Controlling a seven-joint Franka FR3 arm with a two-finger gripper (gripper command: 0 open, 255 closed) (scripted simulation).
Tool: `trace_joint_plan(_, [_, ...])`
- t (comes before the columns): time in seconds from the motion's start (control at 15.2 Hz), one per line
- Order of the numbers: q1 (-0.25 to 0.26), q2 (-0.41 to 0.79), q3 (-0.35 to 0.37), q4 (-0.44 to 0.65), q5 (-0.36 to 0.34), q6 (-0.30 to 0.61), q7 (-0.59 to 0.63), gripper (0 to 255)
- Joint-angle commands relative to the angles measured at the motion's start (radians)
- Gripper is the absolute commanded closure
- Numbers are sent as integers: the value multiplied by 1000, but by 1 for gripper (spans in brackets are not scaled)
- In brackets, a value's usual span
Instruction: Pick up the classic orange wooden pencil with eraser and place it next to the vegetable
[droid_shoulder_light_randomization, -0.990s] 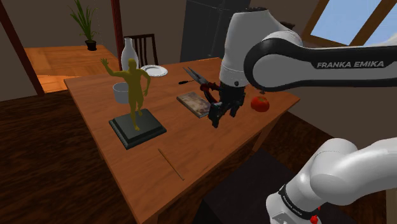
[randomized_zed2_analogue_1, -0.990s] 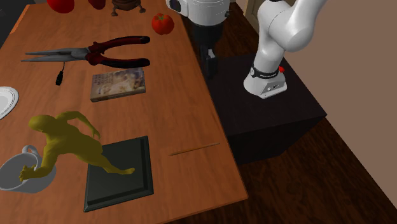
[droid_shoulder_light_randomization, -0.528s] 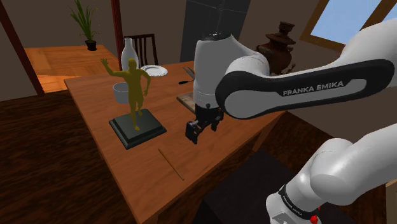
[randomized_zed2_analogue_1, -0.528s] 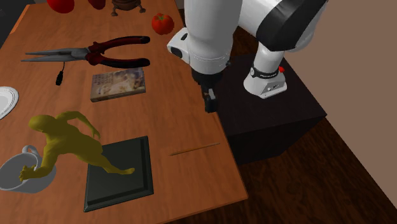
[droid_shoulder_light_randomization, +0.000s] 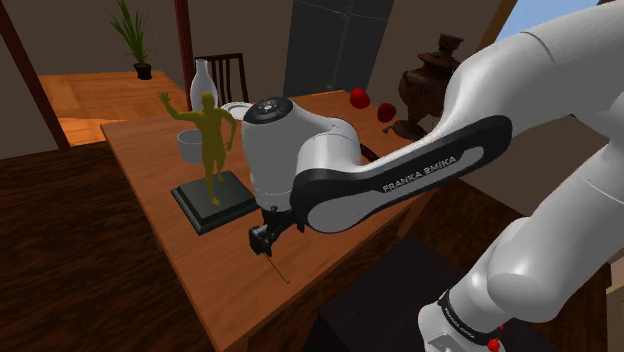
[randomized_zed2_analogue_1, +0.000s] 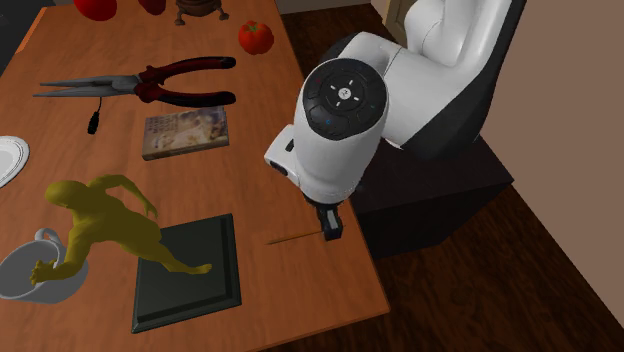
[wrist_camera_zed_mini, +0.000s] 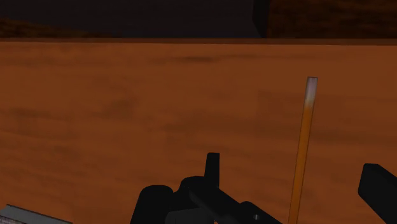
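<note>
Two risks stand out. The all-black two-finger gripper (randomized_zed2_analogue_1: 331, 228), fingers wide apart and touching nothing, hangs over one end of the thin orange pencil (randomized_zed2_analogue_1: 300, 237). The pencil lies flat near the brown wooden table's (randomized_zed2_analogue_1: 270, 150) edge, at 5 o'clock from the round red vegetable (randomized_zed2_analogue_1: 255, 37). Closing off-centre could flick it overboard. Descending too far would jam the fingertips.

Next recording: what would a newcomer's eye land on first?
The bulky white robot arm bends low over the edge of the brown wooden table, its black gripper open over a thin orange pencil. Further in stands a yellow-green figurine of a striding man on a dark square base.
</note>
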Motion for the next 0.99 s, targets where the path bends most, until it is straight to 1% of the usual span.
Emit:
trace_joint_plan(0.0, [16,104,19,54,-81,7,85,0])
trace_joint_plan(0.07, [31,154,21,81,-121,7,124,0])
trace_joint_plan(0.13, [37,167,19,89,-131,6,133,0])
trace_joint_plan(0.59, [42,220,-4,36,-188,95,171,0])
trace_joint_plan(0.92, [42,220,-4,36,-188,95,171,0])
